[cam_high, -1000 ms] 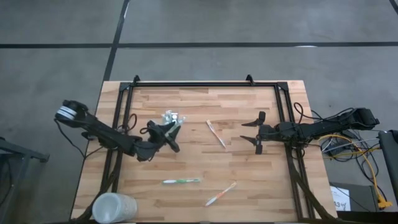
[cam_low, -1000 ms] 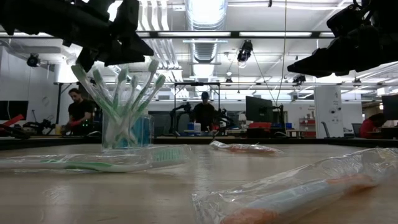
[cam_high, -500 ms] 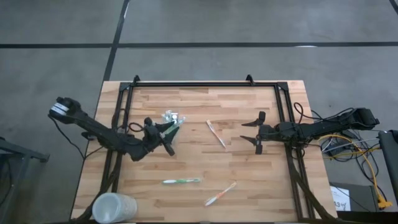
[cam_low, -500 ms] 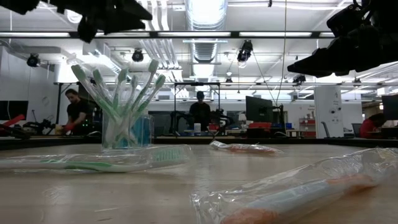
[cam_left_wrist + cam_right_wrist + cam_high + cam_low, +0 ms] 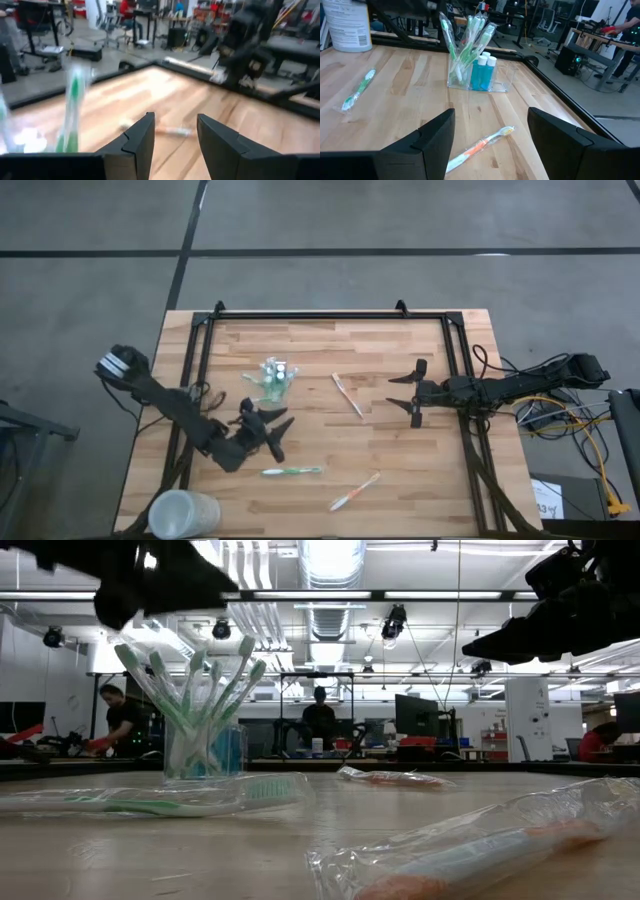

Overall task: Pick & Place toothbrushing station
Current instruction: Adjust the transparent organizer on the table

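The left gripper [image 5: 272,430] has withdrawn from the toothbrushing station [image 5: 272,375], jaws partly open and empty. The station stands upright at the table's [image 5: 330,340] left-centre: light, rigid, slippery, top-heavy; best gripped low on its walls.

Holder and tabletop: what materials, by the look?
Holder: probably clear, glossy plastic; the brushes and blue tubes show straight through its walls. Tabletop: light wood, seemingly butcher-block, with visible staves and grain under a satin finish. Loose toothbrushes sit in crinkly clear film wrappers.
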`<move>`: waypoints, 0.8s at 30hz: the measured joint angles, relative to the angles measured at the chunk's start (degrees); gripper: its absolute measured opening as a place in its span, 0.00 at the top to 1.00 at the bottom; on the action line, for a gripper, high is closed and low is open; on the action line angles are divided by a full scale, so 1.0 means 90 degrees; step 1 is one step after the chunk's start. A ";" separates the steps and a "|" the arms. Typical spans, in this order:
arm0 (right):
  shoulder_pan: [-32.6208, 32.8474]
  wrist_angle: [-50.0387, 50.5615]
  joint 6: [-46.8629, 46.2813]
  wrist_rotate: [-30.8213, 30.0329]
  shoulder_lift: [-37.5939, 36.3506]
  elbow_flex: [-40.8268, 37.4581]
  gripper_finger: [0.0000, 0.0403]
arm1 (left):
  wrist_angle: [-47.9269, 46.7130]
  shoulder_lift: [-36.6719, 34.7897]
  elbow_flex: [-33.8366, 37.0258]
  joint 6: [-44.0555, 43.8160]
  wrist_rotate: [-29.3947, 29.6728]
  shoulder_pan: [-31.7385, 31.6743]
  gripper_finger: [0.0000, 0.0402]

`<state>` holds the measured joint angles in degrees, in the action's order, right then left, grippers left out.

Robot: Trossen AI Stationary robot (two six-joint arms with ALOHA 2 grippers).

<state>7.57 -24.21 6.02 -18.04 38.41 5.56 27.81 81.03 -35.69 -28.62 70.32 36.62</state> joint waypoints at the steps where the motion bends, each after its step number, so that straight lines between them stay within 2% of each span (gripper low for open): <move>1: 0.0001 0.0000 0.0000 0.0000 -0.0001 0.0000 0.39 | -0.0141 0.0159 0.0004 -0.0282 0.0048 0.0013 0.62; 7: 0.0000 0.0000 0.0000 0.0000 -0.0001 0.0000 0.39 | -0.0734 0.0797 0.0008 -0.2244 0.0350 0.0068 0.62; 10: 0.0001 0.0000 0.0000 0.0000 -0.0001 0.0000 0.39 | -0.1124 0.0923 0.0008 -0.2882 0.0354 0.0071 0.62; 17: 0.0000 -0.0002 0.0000 0.0000 -0.0001 0.0000 0.39 | -0.2474 0.0595 0.0001 -0.2738 0.0768 0.0068 0.62; 21: 0.0002 -0.0001 0.0000 0.0000 0.0000 0.0000 0.39 | -0.3584 0.0298 0.0010 -0.2336 0.0672 0.0068 0.62; 24: 0.0002 0.0000 0.0000 0.0000 -0.0001 0.0000 0.39 | -0.4012 0.0101 0.0010 -0.2092 0.0427 0.0071 0.62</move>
<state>7.60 -24.21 6.02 -18.04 38.39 5.56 -8.30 81.94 -35.59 -47.45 74.16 37.26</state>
